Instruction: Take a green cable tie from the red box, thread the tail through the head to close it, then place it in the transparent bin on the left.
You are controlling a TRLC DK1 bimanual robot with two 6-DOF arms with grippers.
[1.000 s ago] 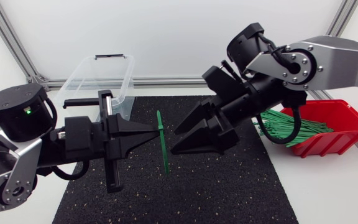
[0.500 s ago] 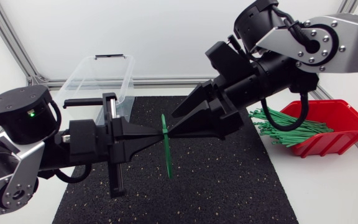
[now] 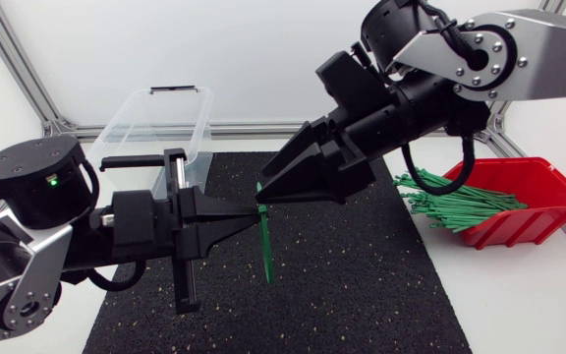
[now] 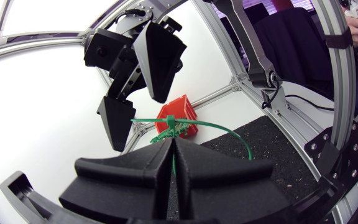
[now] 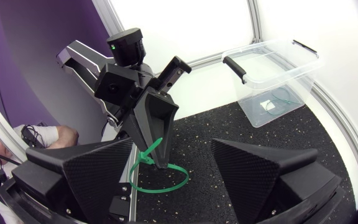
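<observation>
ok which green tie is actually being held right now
the cable tie clamped in the left gripper, over the black mat; most of the rest lie bundled in the red box

A white bench (image 3: pixel 519 295) carries a black speckled mat (image 3: pixel 362 285) that covers its middle. A clear bin (image 3: pixel 155 123) with no lid stands on the mat's far left corner. A red box (image 3: pixel 548 211) sits on the bench just beside the mat's right side. A bundle of green cable ties (image 3: pixel 450 206) pokes out of it over the mat's edge.
</observation>
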